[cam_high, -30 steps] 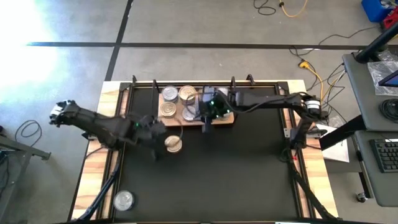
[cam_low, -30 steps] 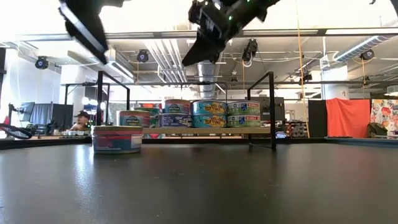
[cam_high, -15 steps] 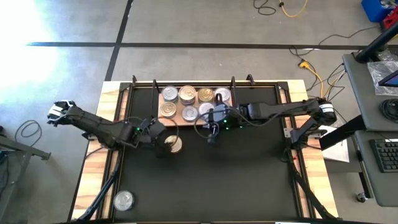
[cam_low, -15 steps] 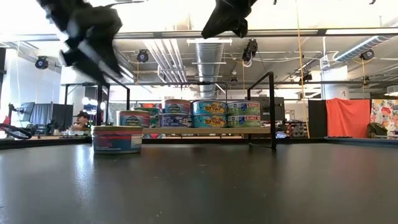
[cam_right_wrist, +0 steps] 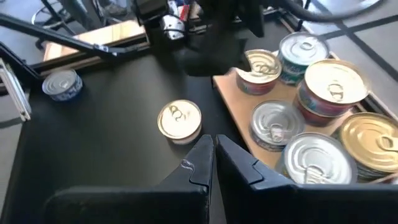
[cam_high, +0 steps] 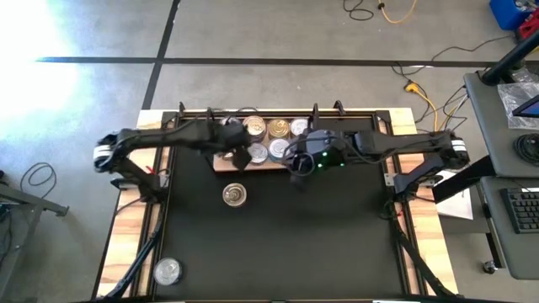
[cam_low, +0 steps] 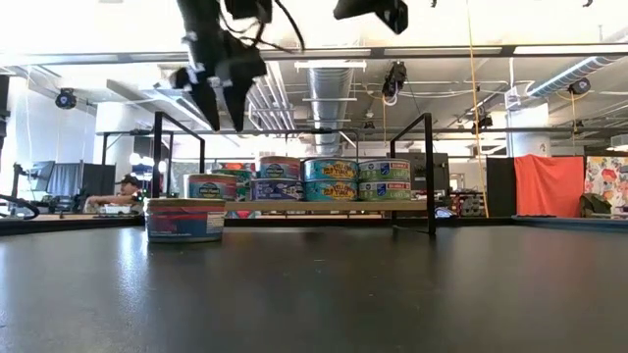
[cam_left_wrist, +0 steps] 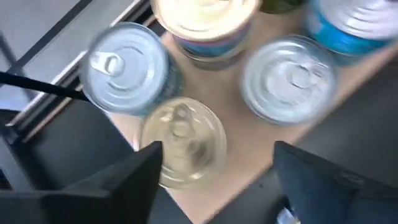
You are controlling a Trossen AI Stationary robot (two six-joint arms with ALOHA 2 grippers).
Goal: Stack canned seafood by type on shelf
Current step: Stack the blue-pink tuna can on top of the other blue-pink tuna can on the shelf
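- Canned seafood (cam_high: 268,140) is mostly on the shelf (cam_high: 221,162) already, packed in two rows, silver and gold lids mixed.
- Two tins are off the shelf: a gold-lid tin (cam_high: 235,195) on the worktop (cam_high: 337,244) just in front of the shelf's left half, and a silver-lid tin (cam_high: 168,270) well away from the shelf, near the worktop's front left corner.
- My left tool (cam_high: 238,156) hangs over the shelf's left end with fingers apart and nothing between them; the wrist cam looks down on the shelf tins.
- My right tool (cam_high: 296,175) is off the shelf's front edge, right of centre, clenched and empty.
- Step in hand, I reckon: between picks; prob a shelf tin goes next.
- Next move, as I judge it: keep the left tool over the shelf and move it right to the tins there, leaving the worktop tin where it is.
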